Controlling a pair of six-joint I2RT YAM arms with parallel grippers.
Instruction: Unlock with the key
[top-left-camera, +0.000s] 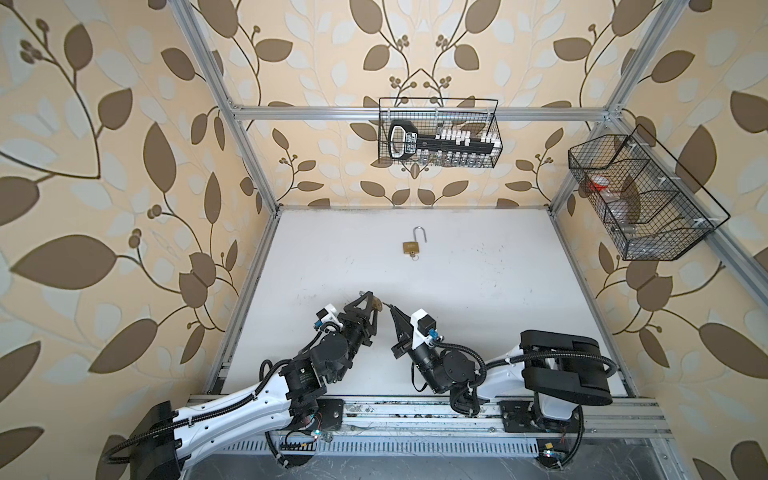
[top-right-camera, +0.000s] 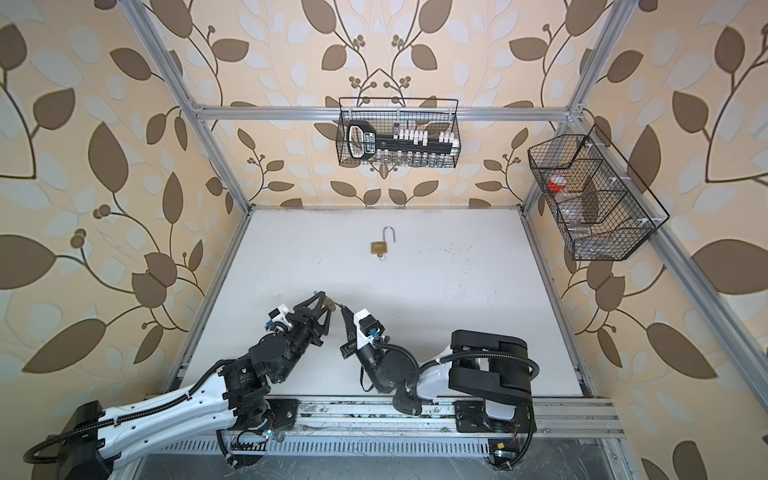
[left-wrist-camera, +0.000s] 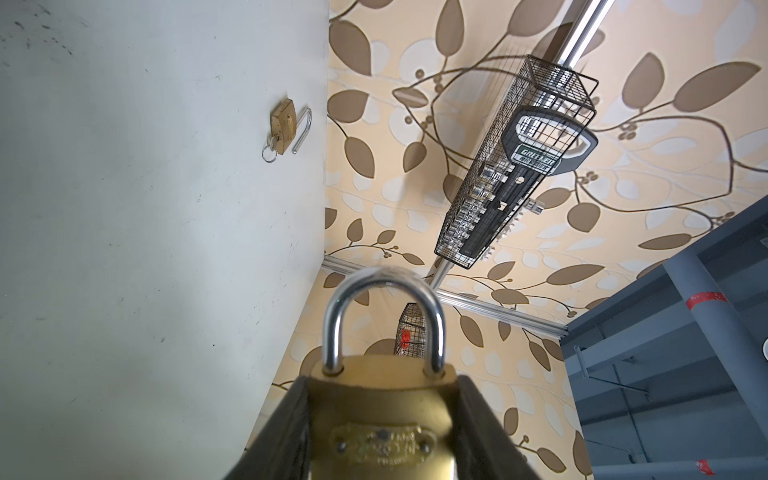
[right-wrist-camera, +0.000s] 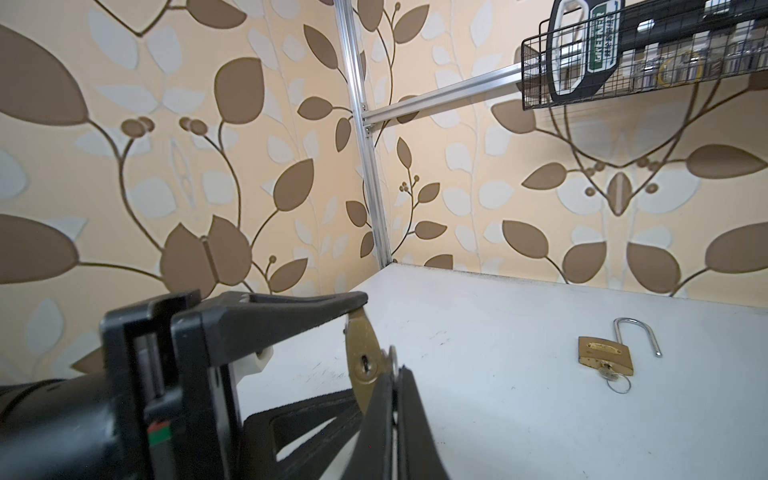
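Note:
My left gripper (top-left-camera: 370, 302) is shut on a brass padlock (left-wrist-camera: 382, 415), with one finger (left-wrist-camera: 291, 415) on each side of the body. Its steel shackle (left-wrist-camera: 384, 291) is closed. In the right wrist view this padlock's (right-wrist-camera: 360, 345) keyhole (right-wrist-camera: 365, 368) faces my right gripper (right-wrist-camera: 395, 374). That gripper is shut on a small silver key (right-wrist-camera: 392, 356), which sits just beside the keyhole and not in it. In both top views the two grippers meet at the table's front middle: the left gripper (top-right-camera: 324, 300) with the padlock (top-right-camera: 331, 306), and the right gripper (top-right-camera: 343, 308).
A second brass padlock (top-left-camera: 410, 248) lies at the back middle of the white table (top-left-camera: 498, 291). Its shackle is open and a key (right-wrist-camera: 609, 376) is in it. A wire basket (top-left-camera: 438, 133) hangs on the back wall and another wire basket (top-left-camera: 640, 199) on the right wall.

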